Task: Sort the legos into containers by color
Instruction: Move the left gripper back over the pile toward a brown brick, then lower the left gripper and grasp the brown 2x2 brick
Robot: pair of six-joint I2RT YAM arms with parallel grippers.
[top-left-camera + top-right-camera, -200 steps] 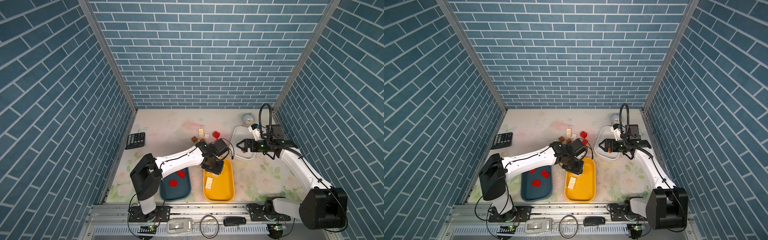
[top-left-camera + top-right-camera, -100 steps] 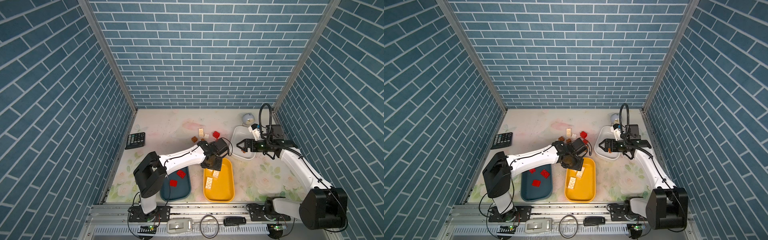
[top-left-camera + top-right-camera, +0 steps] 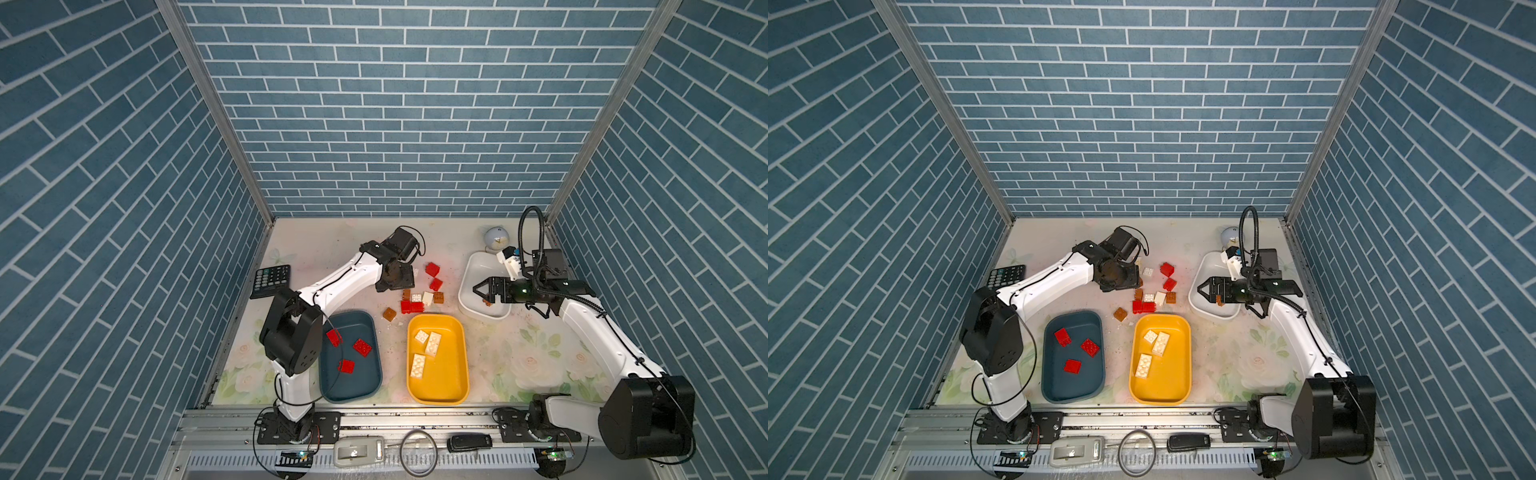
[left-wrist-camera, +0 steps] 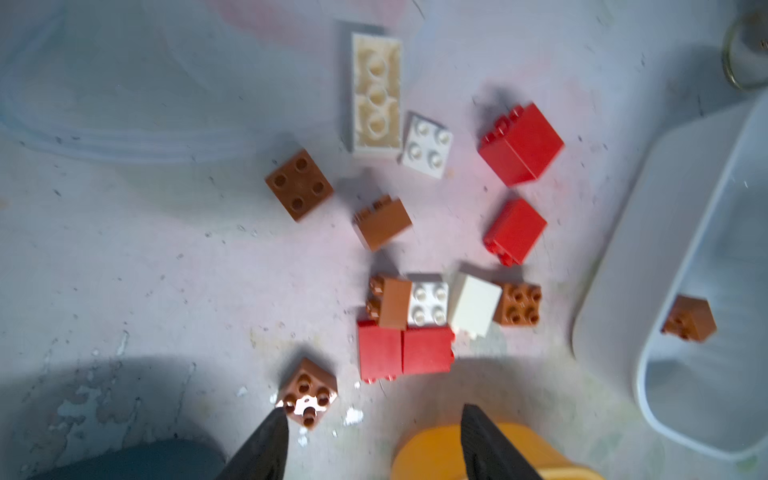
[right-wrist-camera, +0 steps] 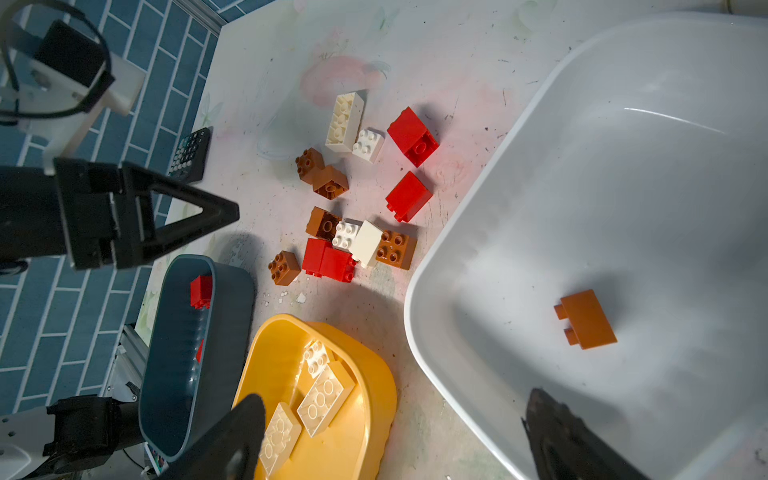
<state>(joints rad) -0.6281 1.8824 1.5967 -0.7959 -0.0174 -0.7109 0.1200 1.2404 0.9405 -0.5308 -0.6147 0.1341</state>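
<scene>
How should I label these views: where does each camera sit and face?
Top views: high in front, looking down at the table; left arm, right arm whole.
Left wrist: above the legos, looking down; left hand tips show.
Right wrist: over the white tray, facing the legos; right hand tips show.
Shared: both wrist views show the yellow tray.

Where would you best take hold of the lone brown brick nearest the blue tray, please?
Grip the lone brown brick across two opposite flat side walls, from straight above. It sits studs up, clear of the other bricks, so its walls are free; turn the jaws to its skewed pose.
</scene>
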